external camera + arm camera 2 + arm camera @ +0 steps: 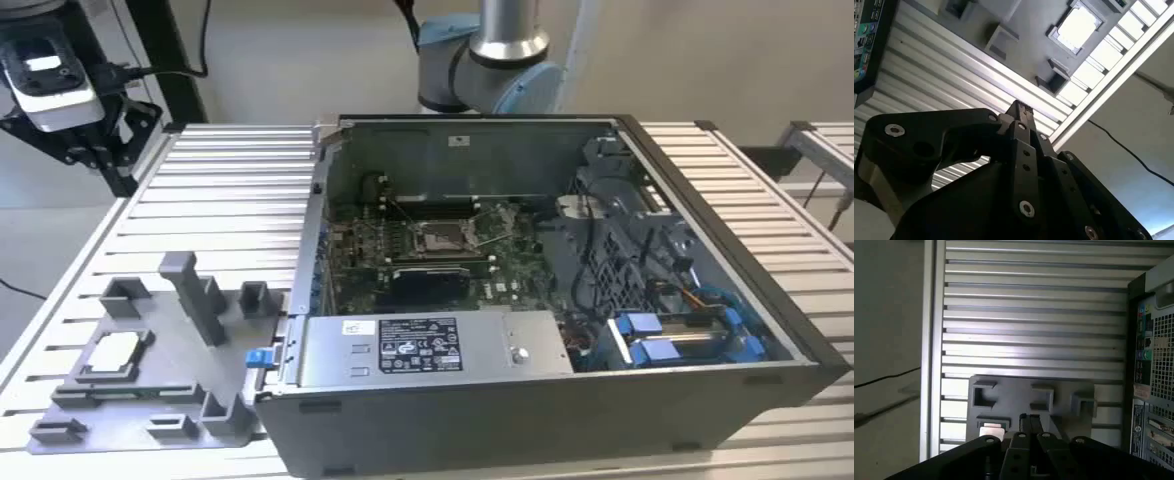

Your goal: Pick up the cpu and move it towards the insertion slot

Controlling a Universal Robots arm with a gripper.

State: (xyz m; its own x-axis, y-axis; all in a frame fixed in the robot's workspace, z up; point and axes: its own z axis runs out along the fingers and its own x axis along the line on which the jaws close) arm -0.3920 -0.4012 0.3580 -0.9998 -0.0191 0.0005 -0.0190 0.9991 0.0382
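Note:
The cpu [114, 351] lies flat with its pale face up in a recess of the grey tray [160, 390], at the exterior view's left. It appears as a bright square [1077, 27] in the second wrist view, and a sliver of it [991, 430] peeks out beside the fingers in the first wrist view. My gripper [91, 140] hangs high above the table's far left corner, well away from the cpu. Its black fingers [1019, 111] are pressed together, shut with nothing between them. The insertion slot [441, 237], a silver-framed socket, sits on the green board inside the open computer case [694, 380].
The grey tray carries several upright blocks and a tall post [200, 300]. The case's high walls surround the board, with a power supply [414, 350] at the front and blue-tabbed drive bays [667, 335] at the right. Ribbed aluminium table [227, 190] lies between tray and gripper.

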